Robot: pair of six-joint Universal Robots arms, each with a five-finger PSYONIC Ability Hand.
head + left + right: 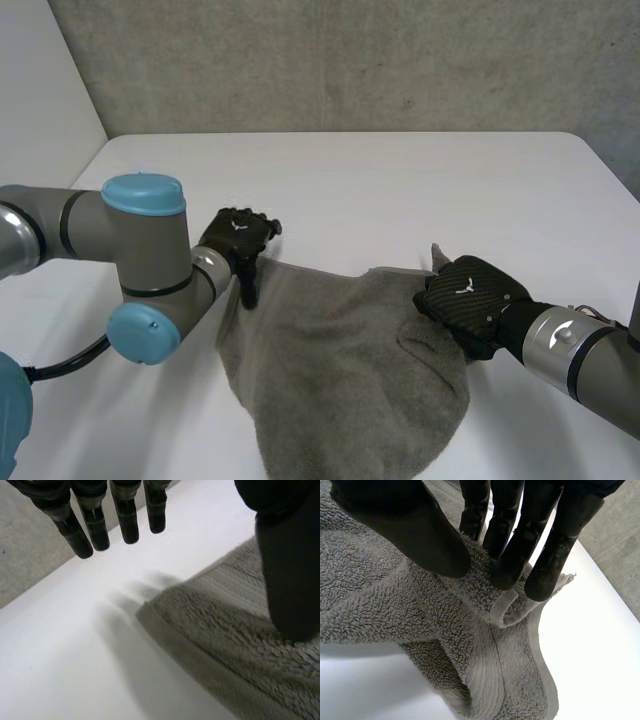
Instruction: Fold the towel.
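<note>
The soft, limp towel is best taken by its corners — one is pinched by the right hand. The left hand is spread, nothing grasped

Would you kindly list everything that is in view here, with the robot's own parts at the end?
towel: one, grey, lying rumpled on the near part of the table between the two hands.
table: one, white, beneath the towel and both arms.
wall: one, grey and rough, behind the table's far edge.
left arm: one, grey with light-blue caps, coming in over the table's left side.
right arm: one, grey, coming in from the near right.
left hand: one, black, at the towel's far left corner, fingers straight above the bare table, thumb down on the cloth.
right hand: one, black, at the towel's far right edge, pinching a fold of it between thumb and fingers.
</note>
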